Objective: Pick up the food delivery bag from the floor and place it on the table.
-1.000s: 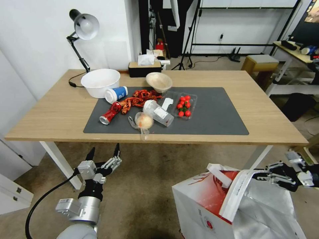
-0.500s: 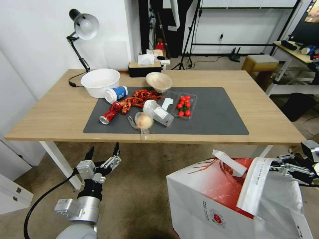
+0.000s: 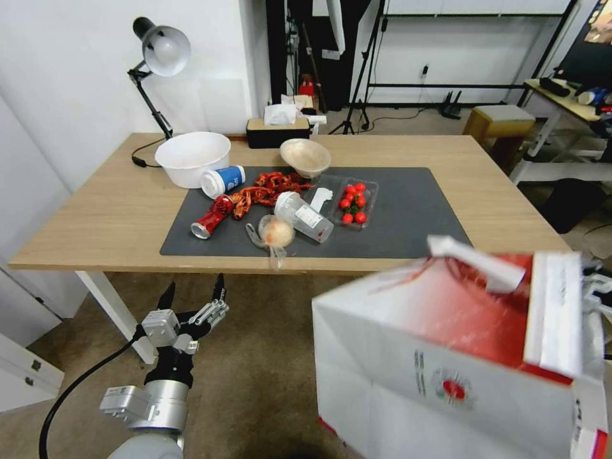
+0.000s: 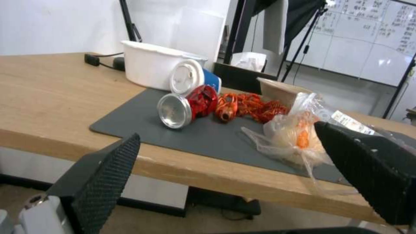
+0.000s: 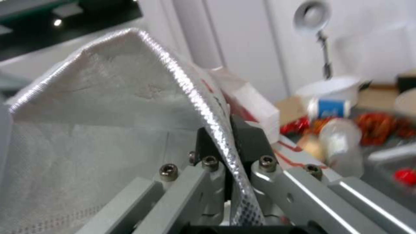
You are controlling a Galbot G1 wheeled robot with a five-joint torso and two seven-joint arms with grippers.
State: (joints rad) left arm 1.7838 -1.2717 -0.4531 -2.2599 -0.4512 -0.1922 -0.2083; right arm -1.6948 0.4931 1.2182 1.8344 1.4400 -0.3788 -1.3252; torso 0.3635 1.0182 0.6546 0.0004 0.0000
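Observation:
The food delivery bag (image 3: 446,370), white with a red side panel and a round red logo, hangs off the floor (image 3: 268,357) at the lower right. Its top reaches the height of the table's (image 3: 95,223) front edge. My right gripper (image 3: 597,294) peeks out behind the bag's right rim. In the right wrist view that gripper (image 5: 227,143) is shut on the bag's silver foil-lined rim (image 5: 108,107). A white flat handle (image 3: 554,312) drapes over the bag's top. My left gripper (image 3: 194,299) waits open below the table's front edge, with its black pads (image 4: 108,175) spread wide.
On the dark grey mat (image 3: 414,223) lie a white bowl (image 3: 191,156), a blue cup (image 3: 223,180), a red can (image 3: 210,218), crayfish (image 3: 264,189), a clear bag of orange food (image 3: 275,233) and a tomato tray (image 3: 354,203). A lamp (image 3: 162,48) stands at the back left. A stool (image 3: 500,121) and a desk (image 3: 561,102) stand at the right.
The bag has risen off the floor and come nearer the camera, carried by my right gripper, which moved up. The left arm rose slightly.

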